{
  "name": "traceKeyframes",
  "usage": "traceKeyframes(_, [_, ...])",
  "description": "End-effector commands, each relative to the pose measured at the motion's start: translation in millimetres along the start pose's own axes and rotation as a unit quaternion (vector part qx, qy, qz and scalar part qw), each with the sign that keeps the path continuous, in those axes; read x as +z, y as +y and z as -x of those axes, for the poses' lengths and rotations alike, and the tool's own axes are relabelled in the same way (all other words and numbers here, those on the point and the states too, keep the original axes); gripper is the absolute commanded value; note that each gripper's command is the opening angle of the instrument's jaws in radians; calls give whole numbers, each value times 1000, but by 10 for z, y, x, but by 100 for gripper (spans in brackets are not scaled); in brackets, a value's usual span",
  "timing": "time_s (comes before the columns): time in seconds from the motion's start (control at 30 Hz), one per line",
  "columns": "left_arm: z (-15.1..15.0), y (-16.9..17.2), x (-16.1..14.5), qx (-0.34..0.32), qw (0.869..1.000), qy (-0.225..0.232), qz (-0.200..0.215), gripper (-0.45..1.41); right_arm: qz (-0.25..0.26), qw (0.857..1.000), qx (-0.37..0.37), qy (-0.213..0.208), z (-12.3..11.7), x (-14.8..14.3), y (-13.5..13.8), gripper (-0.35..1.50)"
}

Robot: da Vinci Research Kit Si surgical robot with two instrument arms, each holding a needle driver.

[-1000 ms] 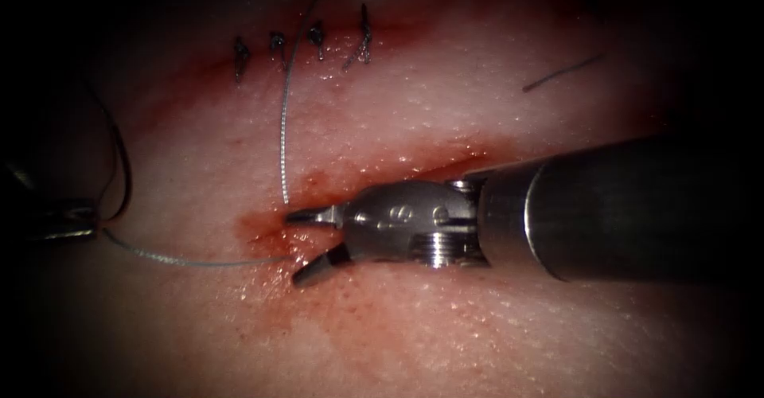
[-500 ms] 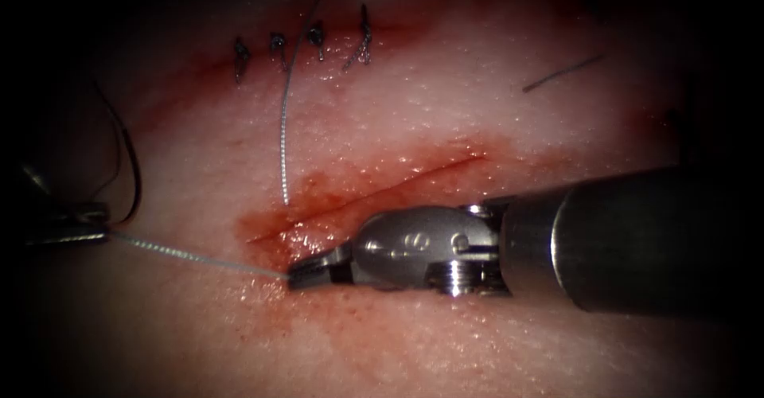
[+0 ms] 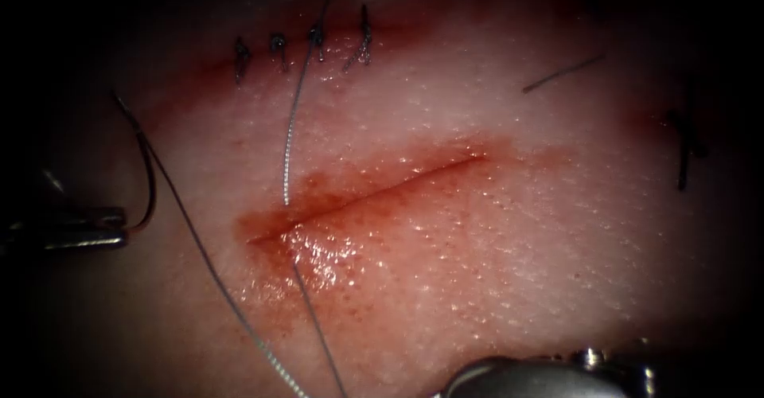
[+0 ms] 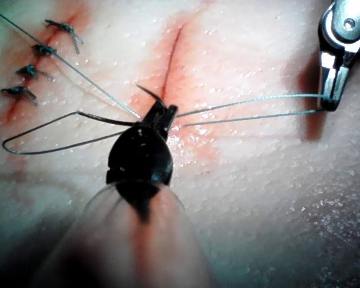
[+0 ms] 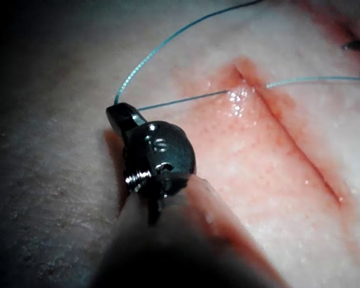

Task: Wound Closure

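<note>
The cut (image 3: 374,193) runs slanted across the tissue (image 3: 509,271), with red fluid around it. Thread (image 3: 287,147) enters the tissue above the cut's left end and comes out below it. Both strands (image 4: 246,111) run to my right tool (image 4: 328,103), whose jaws are shut on the thread (image 5: 168,103). The same tool (image 5: 121,115) lies low over the tissue, and its wrist (image 3: 533,374) is at the bottom edge. My left tool (image 3: 119,228), left of the cut, is shut on the dark curved needle (image 3: 150,187), held clear of the tissue. Its jaws close at the tip (image 4: 162,114).
A row of several finished stitches (image 3: 302,46) lies beyond the cut, also in the left wrist view (image 4: 39,60). A cut thread end (image 3: 561,73) lies at the upper right. Another dark stitch (image 3: 684,147) sits at the far right.
My right tool, open at the cut's left end, shut on the thread there, then drew down to the bottom edge, pulling thread through. My left tool shifted slightly right with the needle.
</note>
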Motion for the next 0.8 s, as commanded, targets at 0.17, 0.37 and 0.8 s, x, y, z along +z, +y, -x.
traceKeyframes(0.17, [9, 3, 13, 2, 1000, -8, 6, -45, -12, 1000, -2, 1, -31, 24, -32, -35])
traceKeyframes(0.37, [10, 3, 14, 2, 1000, -10, 5, -45, 53, 998, -1, 13, -50, 26, -2, 99])
traceKeyframes(0.8, [28, -7, 14, 12, 997, -71, -20, -45, 121, 992, -5, 19, -5, 11, 102, 99])
